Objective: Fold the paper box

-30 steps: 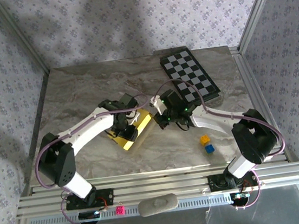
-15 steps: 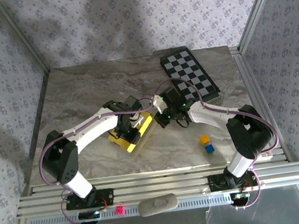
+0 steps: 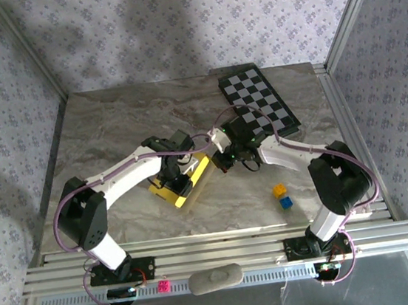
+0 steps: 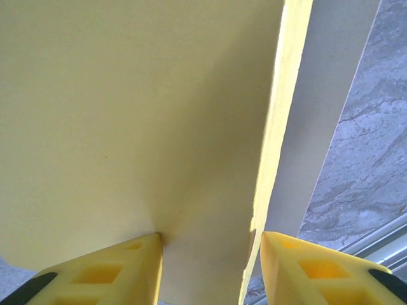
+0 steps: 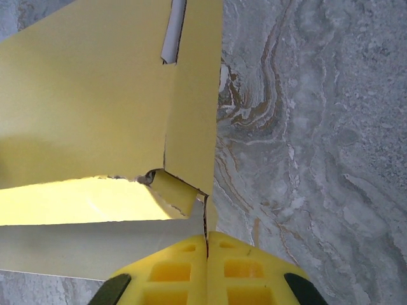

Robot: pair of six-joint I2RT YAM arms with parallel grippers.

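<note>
The yellow paper box (image 3: pixel 186 181) lies on the marble table between the two arms. My left gripper (image 3: pixel 173 172) is over it, jaws part shut. In the left wrist view its fingers stand apart at the broad yellow panel (image 4: pixel 140 114). The left finger touches the panel, the right finger sits just past its edge, and a whitish flap (image 4: pixel 324 114) shows beyond. My right gripper (image 3: pixel 219 159) is at the box's right end. In the right wrist view it (image 5: pixel 206 240) is shut on the thin edge of a yellow flap (image 5: pixel 194 95). The pale inside (image 5: pixel 89 244) shows lower left.
A black-and-white chequered board (image 3: pixel 259 102) lies at the back right. A small yellow cube (image 3: pixel 278 189) and a blue cube (image 3: pixel 286 202) sit right of the box, near the right arm. Patterned walls and aluminium rails enclose the table (image 3: pixel 111 126).
The left arm has moved only slightly and stays over the box. The right gripper has barely moved, still on the flap. The box has shifted slightly.
</note>
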